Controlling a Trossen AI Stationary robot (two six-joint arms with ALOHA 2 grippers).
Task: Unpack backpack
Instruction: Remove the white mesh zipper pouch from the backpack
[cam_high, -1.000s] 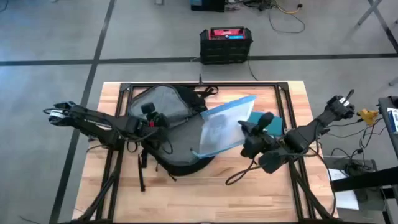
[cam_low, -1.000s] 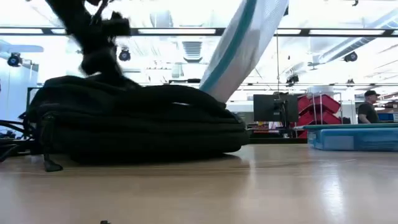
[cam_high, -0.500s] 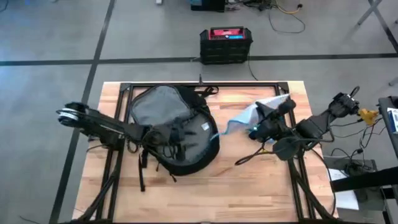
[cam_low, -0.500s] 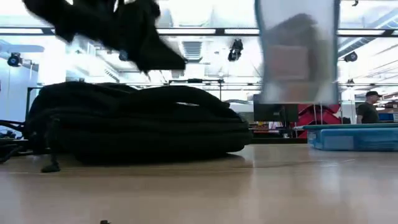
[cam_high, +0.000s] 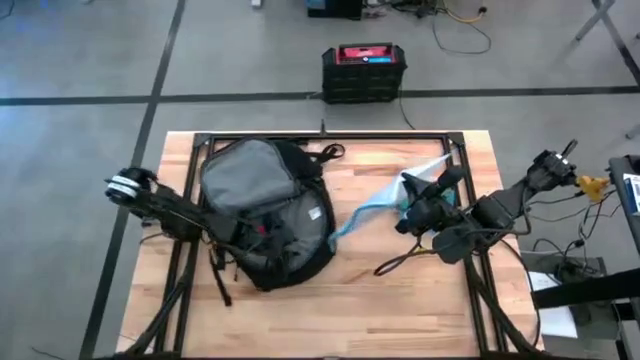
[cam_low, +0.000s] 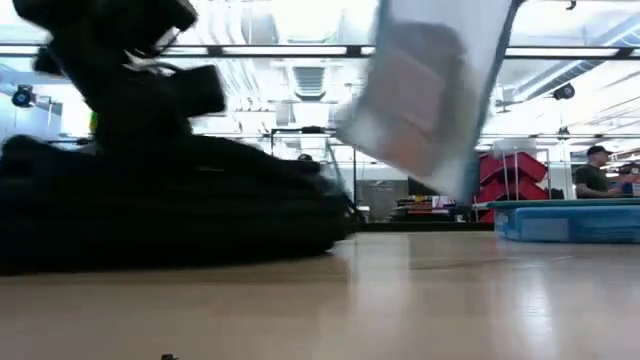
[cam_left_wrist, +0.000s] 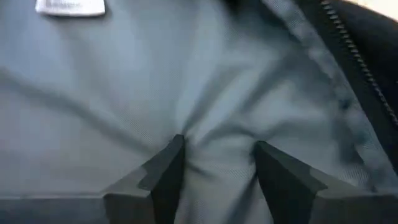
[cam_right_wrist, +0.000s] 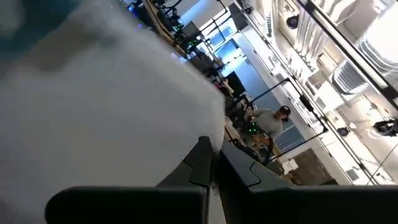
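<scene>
The backpack (cam_high: 265, 215) lies flat on the left half of the wooden table (cam_high: 400, 290), a big rounded mass of black fabric with its flap thrown open, so the smooth grey lining shows from above. A small white label (cam_left_wrist: 70, 6) is sewn into that lining, and a black zipper track (cam_left_wrist: 357, 59) runs along the opening's edge. Loose black straps trail off the backpack's near-left side.

The left gripper (cam_high: 252, 228) sits inside the backpack's opening. Its two dark wedge-shaped fingers (cam_left_wrist: 163, 177) stand moderately apart, pressed into the grey cloth, which puckers into soft folds between them; they close on nothing solid.

To the right of the backpack and apart from it, the right gripper (cam_high: 408, 208) holds a translucent, floppy plastic pouch (cam_high: 385, 195) with a teal-blue edge, lifted off the table. Its fingers (cam_right_wrist: 202, 163) are pinched nearly together on the pale film, which hangs tilted in the low view (cam_low: 430, 85).

A blue tray (cam_low: 568, 220) rests on the table farther right of the backpack.
</scene>
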